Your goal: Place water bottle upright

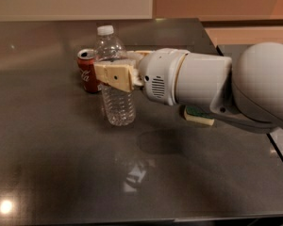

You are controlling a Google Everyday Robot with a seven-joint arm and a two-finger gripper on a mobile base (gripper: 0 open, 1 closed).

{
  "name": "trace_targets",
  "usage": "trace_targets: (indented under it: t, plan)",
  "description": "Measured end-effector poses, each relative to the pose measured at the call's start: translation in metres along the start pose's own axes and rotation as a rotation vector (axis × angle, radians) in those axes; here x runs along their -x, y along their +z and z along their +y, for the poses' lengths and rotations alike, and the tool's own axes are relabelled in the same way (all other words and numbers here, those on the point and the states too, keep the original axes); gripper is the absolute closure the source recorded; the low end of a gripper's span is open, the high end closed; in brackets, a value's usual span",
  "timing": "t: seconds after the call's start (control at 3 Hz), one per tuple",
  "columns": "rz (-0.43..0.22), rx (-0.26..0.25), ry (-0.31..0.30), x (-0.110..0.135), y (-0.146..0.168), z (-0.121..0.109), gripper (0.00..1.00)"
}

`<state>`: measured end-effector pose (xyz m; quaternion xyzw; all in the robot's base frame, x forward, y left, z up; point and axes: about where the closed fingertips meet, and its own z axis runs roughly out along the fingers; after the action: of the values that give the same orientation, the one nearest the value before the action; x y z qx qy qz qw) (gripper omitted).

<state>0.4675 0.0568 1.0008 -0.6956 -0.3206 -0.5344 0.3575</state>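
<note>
The water bottle (119, 105) is clear ribbed plastic with a white cap (105, 30). It stands upright on the dark table, its base on or just above the surface. My gripper (115, 76) reaches in from the right and is shut around the bottle's middle. A beige finger (114, 77) covers the front of the bottle, so the label band is hidden. A red soda can (87, 70) stands upright just left of and behind the bottle, close to it.
A green and yellow sponge (198, 116) lies on the table (61, 164) under my arm (203, 86). The table's right edge runs near the arm's large white body. A light reflection shows at the front left.
</note>
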Motion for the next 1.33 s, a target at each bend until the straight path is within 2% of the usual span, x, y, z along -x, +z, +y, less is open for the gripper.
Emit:
trace_targets:
  t: [0.33,0.67,1.0,1.33]
  plan:
    - [0.049,-0.031,-0.052,0.002,-0.005,-0.004,1.00]
    - [0.063,-0.041,-0.091,0.012,-0.010,-0.002,1.00]
    - [0.071,-0.036,-0.101,0.025,-0.015,0.004,1.00]
    - [0.112,-0.044,-0.117,0.034,-0.020,0.008,1.00]
